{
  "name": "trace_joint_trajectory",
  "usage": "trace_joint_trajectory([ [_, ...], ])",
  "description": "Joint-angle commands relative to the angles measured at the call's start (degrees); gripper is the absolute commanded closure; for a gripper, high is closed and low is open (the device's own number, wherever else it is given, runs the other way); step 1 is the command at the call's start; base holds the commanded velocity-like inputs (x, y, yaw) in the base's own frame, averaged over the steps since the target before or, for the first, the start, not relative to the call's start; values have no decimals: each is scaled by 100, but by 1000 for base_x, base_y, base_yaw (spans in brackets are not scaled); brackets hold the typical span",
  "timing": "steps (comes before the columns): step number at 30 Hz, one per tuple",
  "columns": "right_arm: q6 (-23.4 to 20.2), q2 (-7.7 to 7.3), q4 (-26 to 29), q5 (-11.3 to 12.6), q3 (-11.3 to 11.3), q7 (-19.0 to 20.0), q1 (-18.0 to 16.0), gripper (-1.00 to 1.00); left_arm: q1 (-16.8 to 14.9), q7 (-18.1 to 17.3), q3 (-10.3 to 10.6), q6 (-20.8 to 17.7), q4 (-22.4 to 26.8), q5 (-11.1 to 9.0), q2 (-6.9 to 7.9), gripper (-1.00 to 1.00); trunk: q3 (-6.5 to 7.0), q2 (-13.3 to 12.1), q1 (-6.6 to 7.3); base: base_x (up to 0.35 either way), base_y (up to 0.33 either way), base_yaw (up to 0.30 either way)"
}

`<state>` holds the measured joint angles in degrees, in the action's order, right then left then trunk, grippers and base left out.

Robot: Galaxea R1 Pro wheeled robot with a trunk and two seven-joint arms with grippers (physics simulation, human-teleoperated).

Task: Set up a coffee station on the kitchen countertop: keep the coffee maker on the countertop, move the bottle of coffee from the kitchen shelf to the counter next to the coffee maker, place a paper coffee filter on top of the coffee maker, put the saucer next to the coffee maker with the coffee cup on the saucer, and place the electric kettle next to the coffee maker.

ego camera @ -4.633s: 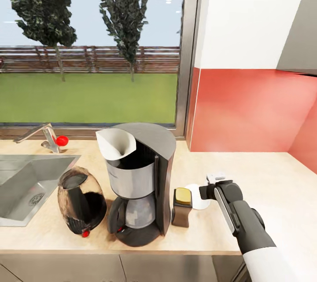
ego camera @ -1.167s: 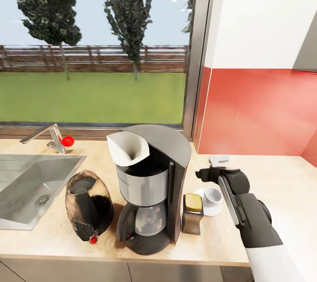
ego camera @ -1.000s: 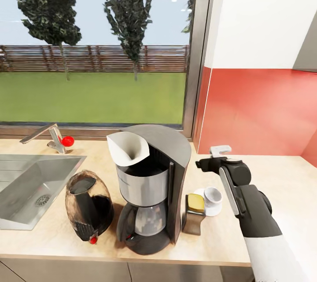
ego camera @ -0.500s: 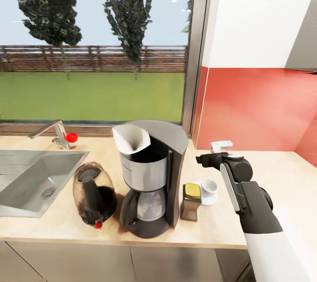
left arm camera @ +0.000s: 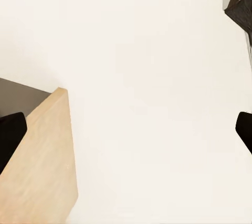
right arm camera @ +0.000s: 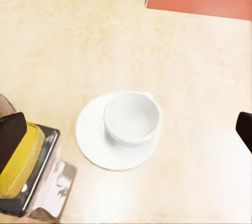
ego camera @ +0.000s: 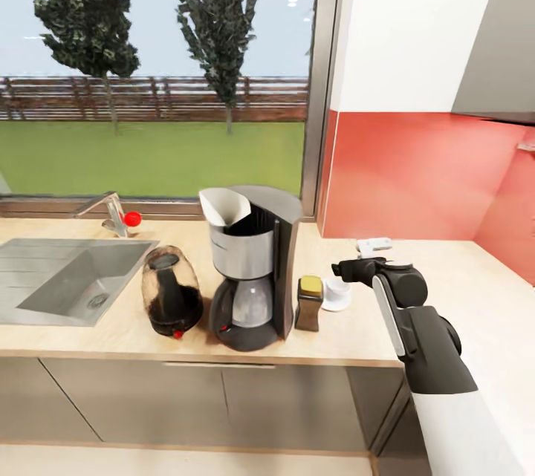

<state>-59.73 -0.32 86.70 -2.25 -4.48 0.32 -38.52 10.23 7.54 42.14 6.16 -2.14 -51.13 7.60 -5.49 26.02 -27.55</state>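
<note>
All five items now sit by the coffee maker (ego camera: 253, 268): cup (right arm camera: 132, 118) newly on saucer (right arm camera: 94, 145), so setup looks complete. Right gripper (ego camera: 365, 257) has lifted off, jaws wide, empty; left jaws apart, empty.

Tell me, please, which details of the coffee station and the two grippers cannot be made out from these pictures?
- Coffee cup: its handle cannot be made out in the right wrist view.
- Saucer: in the head view the coffee cup and the bottle of coffee cover part of it.
- Right gripper: the fingers are cut by the right wrist view's edges.
- Left gripper: likewise cut off; nothing between.
</note>
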Motion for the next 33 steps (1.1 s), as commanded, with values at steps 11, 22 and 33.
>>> trace_joint_trajectory([
  [11,3141,4,-276,-7,608,8,365,-100,-117,18,31,959,12,-29,-12,-100,-11,11,0,-343,-1,0],
  [22,5753,14,-2314,-18,624,-142,1131,-100,-377,-31,24,1045,12,-34,-7,-100,-11,11,0,-304,142,0],
  [33,8104,25,-7033,-3,617,-164,1259,-100,-573,-42,50,1039,140,-29,-68,-100,-11,11,0,-110,272,0],
])
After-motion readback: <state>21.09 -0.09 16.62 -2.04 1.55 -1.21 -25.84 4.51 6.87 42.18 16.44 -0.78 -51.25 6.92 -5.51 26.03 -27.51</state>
